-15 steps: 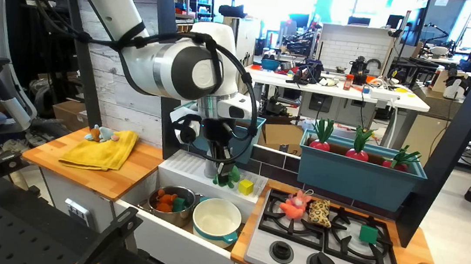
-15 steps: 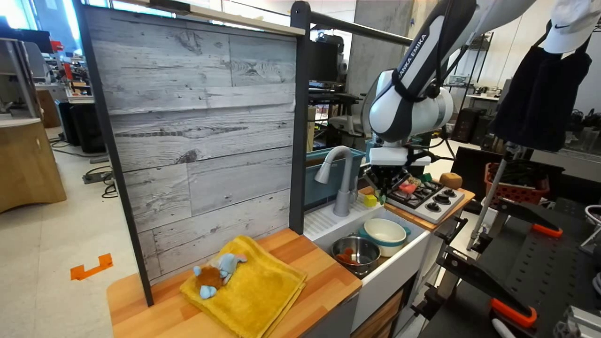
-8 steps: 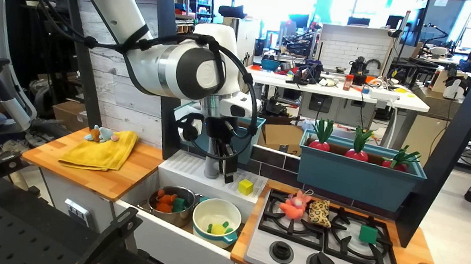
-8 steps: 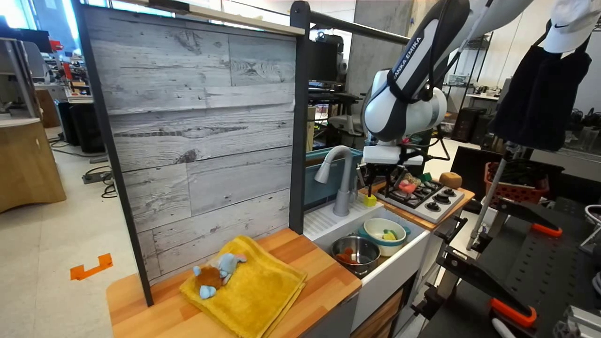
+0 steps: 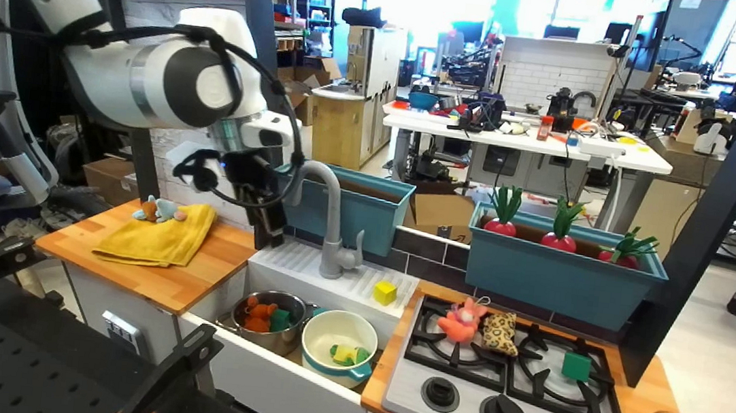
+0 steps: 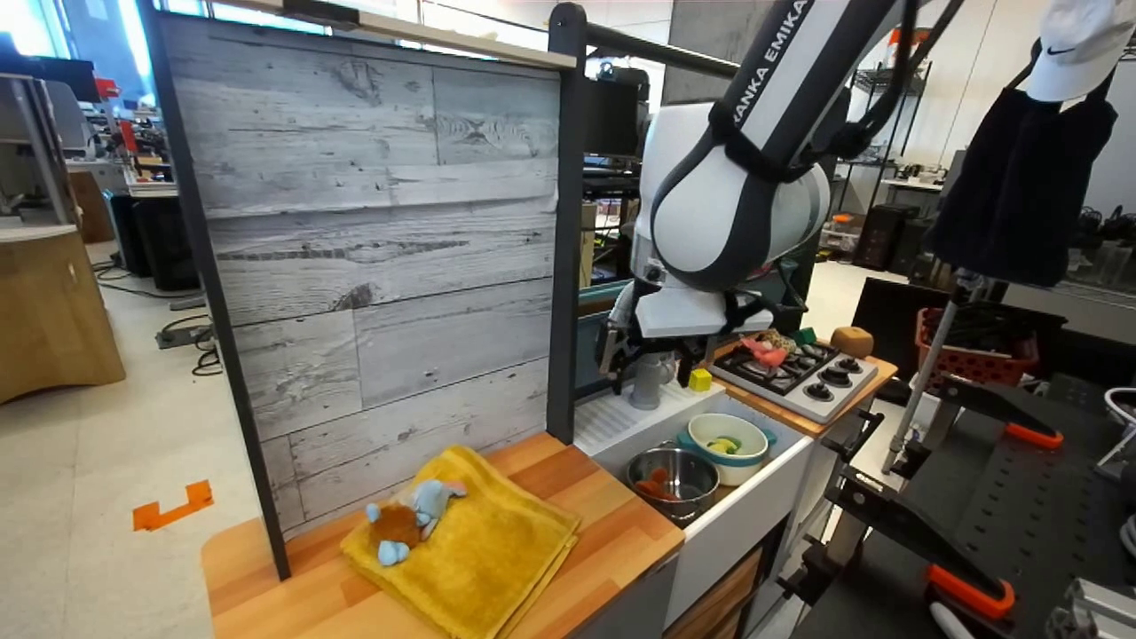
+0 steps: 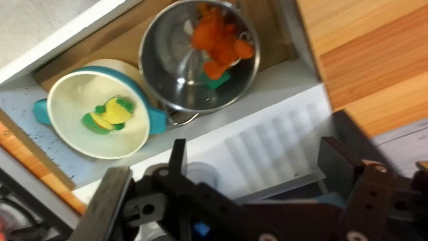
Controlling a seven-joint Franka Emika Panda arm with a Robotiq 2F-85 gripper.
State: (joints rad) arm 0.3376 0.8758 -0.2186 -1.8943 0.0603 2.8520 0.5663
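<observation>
My gripper (image 7: 259, 157) stands open, its fingers wide apart with nothing between them. In the wrist view it is above the white ribbed drainboard (image 7: 264, 134); in an exterior view the gripper (image 5: 269, 237) is left of the grey faucet (image 5: 331, 230). A green and yellow plush toy (image 7: 115, 112) lies at the bottom of the cream pot (image 7: 67, 107) with teal handles, apart from the fingers. Beside it, a steel pot (image 7: 167, 43) holds an orange plush (image 7: 214, 33) and a green block (image 7: 215, 81). Both pots sit in the sink basin.
A yellow cube (image 5: 385, 293) rests on the ledge right of the faucet. Blue planters (image 5: 558, 281) and a dark post (image 6: 566, 222) stand close behind. A folded yellow towel (image 6: 497, 550) bearing a plush toy lies on the wooden counter; a stove (image 5: 507, 378) is at the right.
The green and yellow toy was in the gripper a second ago and now lies in the cream pot. The gripper has opened and moved left past the faucet in an exterior view.
</observation>
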